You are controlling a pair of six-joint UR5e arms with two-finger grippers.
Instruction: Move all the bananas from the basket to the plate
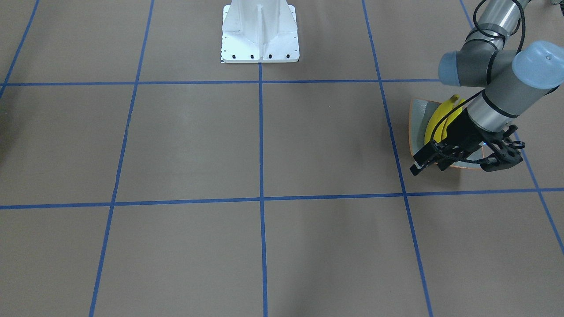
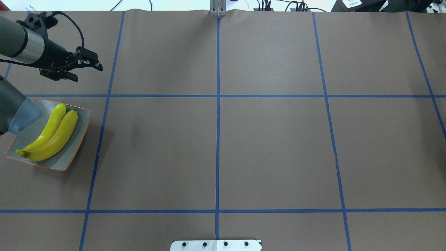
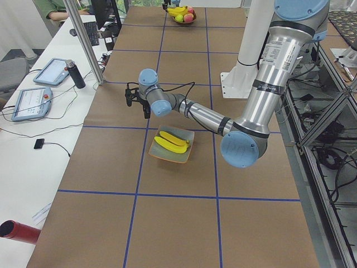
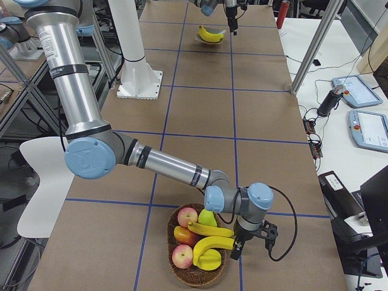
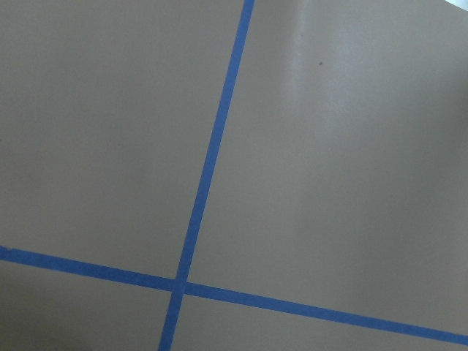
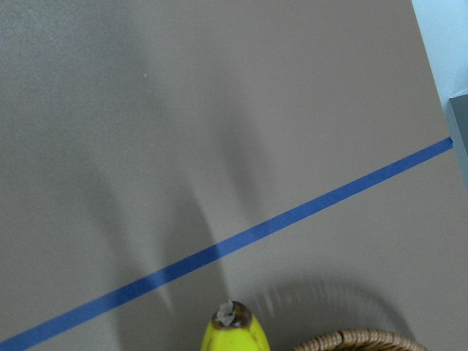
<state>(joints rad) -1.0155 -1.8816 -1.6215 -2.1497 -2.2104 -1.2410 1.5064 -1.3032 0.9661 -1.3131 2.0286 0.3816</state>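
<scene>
Yellow banana (image 4: 213, 244) tip — just beside right hand (image 4: 236, 250).

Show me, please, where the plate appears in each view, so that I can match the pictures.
Front-facing: the plate is at the right, above mid-height, partly hidden.
Overhead: far left, mid-height.
Exterior left: centre.
Exterior right: top, at the far end.
Left wrist: not in it.
Right wrist: not in it.
Landmark: the white base, seen in all four exterior views.
</scene>
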